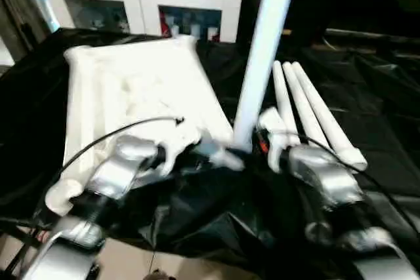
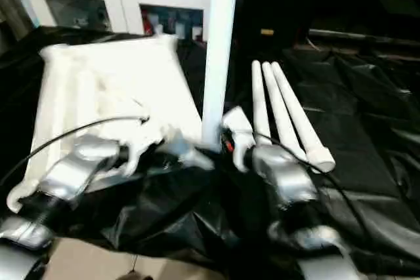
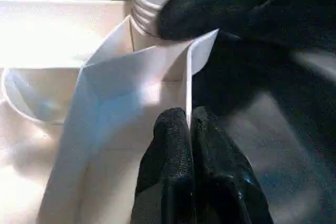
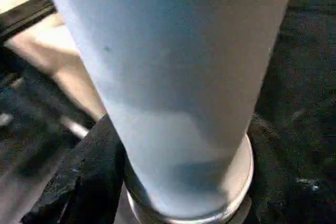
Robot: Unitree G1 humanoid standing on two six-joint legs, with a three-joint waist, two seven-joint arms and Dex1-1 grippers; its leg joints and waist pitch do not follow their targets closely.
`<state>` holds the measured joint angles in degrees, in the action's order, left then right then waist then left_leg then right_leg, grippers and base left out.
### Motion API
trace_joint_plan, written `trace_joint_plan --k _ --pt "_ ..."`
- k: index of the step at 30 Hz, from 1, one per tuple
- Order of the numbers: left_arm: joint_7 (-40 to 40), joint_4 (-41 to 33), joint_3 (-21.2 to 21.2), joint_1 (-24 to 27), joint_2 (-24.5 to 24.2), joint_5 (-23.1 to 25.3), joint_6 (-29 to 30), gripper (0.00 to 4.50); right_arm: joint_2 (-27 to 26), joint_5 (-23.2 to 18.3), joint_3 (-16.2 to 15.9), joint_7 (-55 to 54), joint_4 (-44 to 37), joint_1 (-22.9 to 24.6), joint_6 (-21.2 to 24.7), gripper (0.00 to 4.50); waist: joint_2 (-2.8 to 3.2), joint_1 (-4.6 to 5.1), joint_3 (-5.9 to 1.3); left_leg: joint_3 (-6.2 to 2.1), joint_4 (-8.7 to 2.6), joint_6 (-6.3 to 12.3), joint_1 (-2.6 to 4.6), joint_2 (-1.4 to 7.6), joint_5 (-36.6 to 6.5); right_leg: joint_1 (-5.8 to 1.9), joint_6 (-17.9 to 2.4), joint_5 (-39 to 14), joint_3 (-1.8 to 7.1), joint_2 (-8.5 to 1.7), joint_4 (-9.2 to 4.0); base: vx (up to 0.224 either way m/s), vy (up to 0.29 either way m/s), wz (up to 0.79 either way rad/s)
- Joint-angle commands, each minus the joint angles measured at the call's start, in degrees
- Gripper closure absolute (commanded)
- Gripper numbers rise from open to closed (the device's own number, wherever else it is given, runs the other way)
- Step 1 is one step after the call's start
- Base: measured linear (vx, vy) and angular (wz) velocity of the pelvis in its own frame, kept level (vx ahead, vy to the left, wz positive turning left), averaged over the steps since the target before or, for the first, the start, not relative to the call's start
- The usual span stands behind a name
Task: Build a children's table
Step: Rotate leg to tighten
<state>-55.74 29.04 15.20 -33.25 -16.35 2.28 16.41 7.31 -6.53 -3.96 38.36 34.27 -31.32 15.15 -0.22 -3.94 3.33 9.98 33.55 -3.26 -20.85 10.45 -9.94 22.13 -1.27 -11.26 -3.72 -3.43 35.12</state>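
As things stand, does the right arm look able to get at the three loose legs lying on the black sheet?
Probably yes. The three loose legs lie beside the right gripper, with nothing between, though that gripper is at the upright leg.

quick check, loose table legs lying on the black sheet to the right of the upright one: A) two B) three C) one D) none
B: three white legs lie side by side on the black sheet, to the right of the upright leg that stands at the corner of the overturned table top.
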Motion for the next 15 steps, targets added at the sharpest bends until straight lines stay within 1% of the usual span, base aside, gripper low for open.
trace_joint_plan --k 1,2,3,5,6,7,9,10,11,12,13,14,15 --pt "4.08 -0.21 0.08 -3.98 4.56 -0.77 0.10 4.50 -4.48 0.83 -1.03 -7.57 5.21 -1.04 0.95 1.77 0.12 0.14 -3.37 -1.24 -4.38 -1.26 0.94 2.81 -15.44 -1.72 -10.37 -19.47 3.11 -5.32 -5.26 0.000 0.000 0.00" --pt "6.35 0.89 -0.32 -5.11 5.97 -0.63 0.55 4.50 -6.37 0.40 0.07 -10.67 6.89 -2.09 0.87 1.77 0.11 0.24 -3.44 -1.18 -4.31 -1.43 0.97 2.81 -15.22 -1.71 -10.46 -18.95 3.16 -5.35 -5.19 0.000 0.000 0.00" --pt "8.14 1.71 -0.70 -6.00 7.14 -0.60 0.85 4.50 -7.87 0.21 0.55 -12.40 7.93 -2.90 0.78 1.77 0.11 0.29 -3.58 -1.25 -4.34 -1.42 0.81 2.83 -14.41 -1.96 -10.75 -17.22 3.15 -5.37 -5.05 0.000 0.000 0.00" --pt "8.92 2.09 -0.88 -6.54 8.18 -0.66 0.94 4.50 -9.05 0.49 0.14 -11.99 8.60 -3.38 -0.62 1.77 0.18 0.23 -3.74 -1.11 -4.19 -0.40 0.50 2.86 -12.39 -2.21 -11.38 -12.41 3.14 -5.33 -4.63 0.000 0.000 0.00" --pt "8.88 2.06 -0.78 -6.64 8.46 -0.66 0.82 4.50 -9.25 0.91 -0.42 -11.45 8.62 -3.45 -1.26 1.22 0.25 0.17 -3.77 -1.10 -4.15 -0.11 0.49 2.86 -11.97 -2.22 -11.55 -11.44 3.12 -5.31 -4.58 0.000 0.000 0.00" --pt "8.47 1.79 -0.53 -6.55 8.59 -0.56 0.66 4.50 -9.34 1.15 -0.83 -10.59 8.45 -3.41 -1.85 1.22 0.20 0.15 -3.88 -1.04 -4.07 0.41 0.37 2.88 -10.78 -2.39 -12.06 -8.67 3.13 -5.22 -4.28 0.000 0.000 0.00" --pt "7.67 1.40 -0.15 -6.34 8.56 -0.46 0.39 4.50 -9.24 0.85 -1.00 -8.91 8.09 -3.35 -1.82 1.01 0.13 0.05 -3.95 -0.91 -3.92 1.51 0.32 2.81 -9.20 -2.55 -13.03 -5.45 3.11 -5.19 -3.98 0.000 0.000 0.00" --pt "6.89 0.99 0.19 -6.03 8.36 -0.46 0.04 4.50 -9.04 0.63 -1.10 -7.62 7.73 -3.22 -1.76 1.01 0.18 0.05 -3.89 -0.90 -3.94 1.71 0.31 2.81 -9.36 -2.54 -13.15 -5.56 3.09 -5.21 -4.03 0.000 0.000 0.00" --pt "5.08 0.06 0.83 -5.19 7.69 -0.66 -0.55 4.50 -8.21 0.15 -1.48 -4.47 6.77 -2.90 -1.24 0.79 0.20 0.06 -3.78 -0.89 -3.97 1.87 0.32 2.80 -10.31 -2.62 -13.02 -6.73 3.08 -5.26 -4.26 0.000 0.000 0.00" --pt "4.13 -0.36 1.14 -4.79 7.34 -0.79 -0.89 4.50 -7.65 0.20 -1.94 -2.90 6.25 -2.69 -1.40 0.69 0.23 0.06 -3.78 -0.92 -3.97 1.83 0.35 2.84 -10.62 -2.64 -12.99 -7.35 3.09 -5.33 -4.27 0.000 0.000 0.00" --pt "3.57 -0.58 1.31 -4.57 7.15 -0.86 -1.07 4.50 -7.31 0.23 -2.23 -1.97 5.95 -2.58 -1.52 0.69 0.17 0.05 -3.72 -0.93 -4.00 1.83 0.32 2.85 -11.34 -2.68 -12.76 -8.64 3.11 -5.36 -4.42 0.000 0.000 0.00" --pt "2.86 -0.95 1.59 -4.24 6.80 -0.99 -1.11 4.50 -6.65 0.17 -2.73 -0.72 5.44 -2.39 -1.71 0.63 0.24 0.04 -3.71 -0.98 -4.07 1.79 0.38 2.96 -11.59 -2.63 -12.59 -9.28 3.11 -5.37 -4.45 0.000 0.000 0.00" --pt "1.71 -1.60 1.95 -3.63 6.12 -1.14 -1.29 4.50 -5.30 -0.14 -3.62 1.94 4.14 -1.87 -1.55 0.45 0.29 0.06 -3.70 -1.00 -4.10 1.75 0.39 3.00 -11.70 -2.62 -12.58 -9.16 3.09 -5.28 -4.43 0.000 0.000 0.00"
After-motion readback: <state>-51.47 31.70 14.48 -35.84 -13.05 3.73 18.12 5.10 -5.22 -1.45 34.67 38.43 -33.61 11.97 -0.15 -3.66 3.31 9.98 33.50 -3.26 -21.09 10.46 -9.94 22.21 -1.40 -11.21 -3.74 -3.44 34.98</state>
